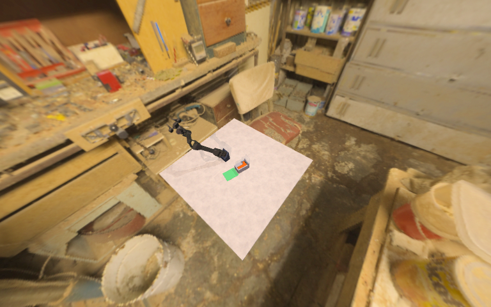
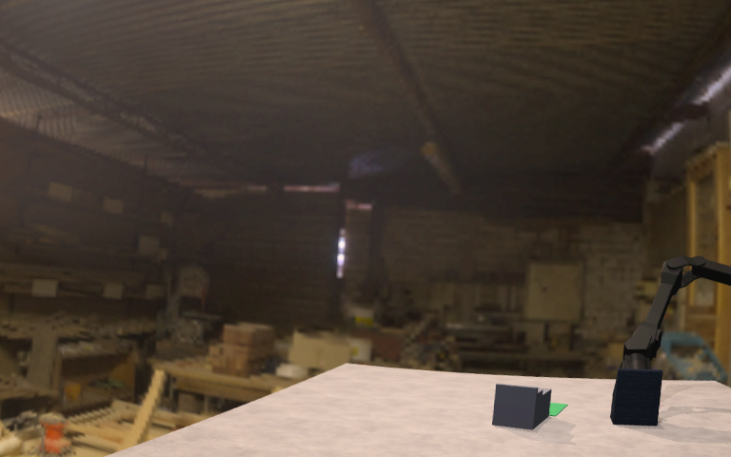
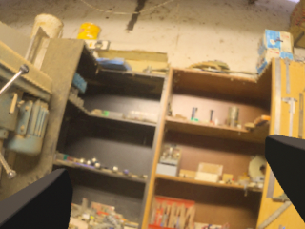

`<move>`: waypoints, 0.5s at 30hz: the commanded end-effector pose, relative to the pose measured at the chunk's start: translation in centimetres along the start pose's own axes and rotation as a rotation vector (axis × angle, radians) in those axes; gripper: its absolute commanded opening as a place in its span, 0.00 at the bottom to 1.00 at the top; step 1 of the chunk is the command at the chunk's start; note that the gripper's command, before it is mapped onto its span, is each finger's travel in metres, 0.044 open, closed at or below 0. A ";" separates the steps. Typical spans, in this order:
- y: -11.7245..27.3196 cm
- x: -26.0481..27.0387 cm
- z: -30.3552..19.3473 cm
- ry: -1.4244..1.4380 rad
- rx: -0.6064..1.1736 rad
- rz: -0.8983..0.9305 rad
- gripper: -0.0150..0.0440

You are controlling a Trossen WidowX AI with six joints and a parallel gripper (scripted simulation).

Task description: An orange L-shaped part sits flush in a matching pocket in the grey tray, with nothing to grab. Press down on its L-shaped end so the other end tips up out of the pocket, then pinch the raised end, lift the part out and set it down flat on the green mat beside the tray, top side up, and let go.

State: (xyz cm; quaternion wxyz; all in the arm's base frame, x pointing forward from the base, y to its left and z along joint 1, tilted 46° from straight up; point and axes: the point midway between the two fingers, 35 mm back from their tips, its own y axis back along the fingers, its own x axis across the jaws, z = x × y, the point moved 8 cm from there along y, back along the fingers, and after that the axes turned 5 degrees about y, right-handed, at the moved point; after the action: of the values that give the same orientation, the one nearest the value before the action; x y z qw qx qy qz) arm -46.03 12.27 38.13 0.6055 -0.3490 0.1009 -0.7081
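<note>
The orange L-shaped part lies in the pocket of the grey tray. It looks level, but is too small to tell exactly. In the exterior view the tray's walls hide the part. The flat green mat lies right beside the tray, with nothing on it. My gripper is open and empty, its fingers wide apart. It is raised high, beyond the arm's base and far from the tray, and points away from it. It is outside the exterior view, and the wrist view shows neither tray nor mat.
The arm's dark base stands on the pale table top, a short way from the tray. A chair stands beyond the table's edge. Shelves fill the wrist view's background.
</note>
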 end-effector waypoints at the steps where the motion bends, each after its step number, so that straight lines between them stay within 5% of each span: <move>1: 0.0 -0.2 0.0 0.002 0.003 -0.006 0.89; 8: 1.1 -8.6 0.8 0.042 0.098 -0.211 0.58; 15: 4.4 -19.1 4.0 0.078 0.145 -0.509 0.56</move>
State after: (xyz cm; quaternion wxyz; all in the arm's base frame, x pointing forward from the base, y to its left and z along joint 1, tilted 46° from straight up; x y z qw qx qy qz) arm -41.75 26.35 33.28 0.4745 -0.2978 0.0154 -0.8282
